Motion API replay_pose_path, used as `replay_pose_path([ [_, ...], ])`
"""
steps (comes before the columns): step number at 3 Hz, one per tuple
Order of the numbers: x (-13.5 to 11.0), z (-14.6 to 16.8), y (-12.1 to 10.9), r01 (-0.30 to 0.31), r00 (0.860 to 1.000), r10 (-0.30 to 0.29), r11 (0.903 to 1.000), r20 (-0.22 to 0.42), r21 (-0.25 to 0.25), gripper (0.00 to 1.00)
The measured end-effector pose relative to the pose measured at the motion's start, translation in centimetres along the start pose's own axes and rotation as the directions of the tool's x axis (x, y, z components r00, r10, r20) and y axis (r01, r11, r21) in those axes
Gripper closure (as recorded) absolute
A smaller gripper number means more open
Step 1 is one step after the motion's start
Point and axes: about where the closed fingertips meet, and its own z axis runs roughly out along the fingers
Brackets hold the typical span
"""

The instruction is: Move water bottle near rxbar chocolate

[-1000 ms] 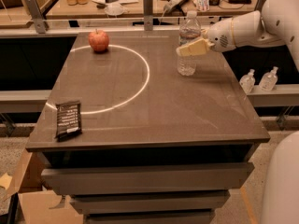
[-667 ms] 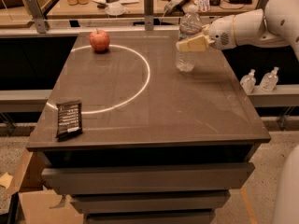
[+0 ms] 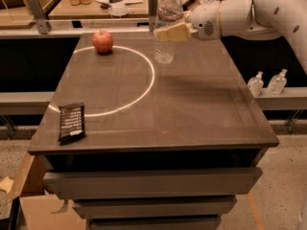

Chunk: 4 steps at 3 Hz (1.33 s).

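The water bottle, clear with a white cap, is upright over the far middle of the table. My gripper reaches in from the right and is shut on the bottle's middle, its tan fingers across the bottle's front. The bottle's base seems just above the tabletop. The rxbar chocolate, a flat black bar with white text, lies near the front left corner, far from the bottle.
A red apple sits at the far left on a white circle line on the brown table. Two small white-topped bottles stand on a ledge to the right. A cluttered bench lies behind the table.
My gripper has carried the water bottle to the left, from the far right of the table to the circle's far right rim.
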Motion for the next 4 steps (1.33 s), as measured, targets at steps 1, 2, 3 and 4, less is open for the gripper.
replay_pose_path([
  [1,-1.8,4.2,4.3,0.014,1.0,-0.012,0.9946,0.016,-0.103,1.0],
  [2,-2.3,10.2,9.9,0.014,1.0,-0.008,0.9747,0.027,-0.223,1.0],
  [3,-1.8,12.2,11.7,0.0,1.0,0.005,0.9663,0.02,-0.257,1.0],
  [4,-0.8,13.4,13.6,-0.019,1.0,0.022,0.956,0.009,-0.293,0.82],
])
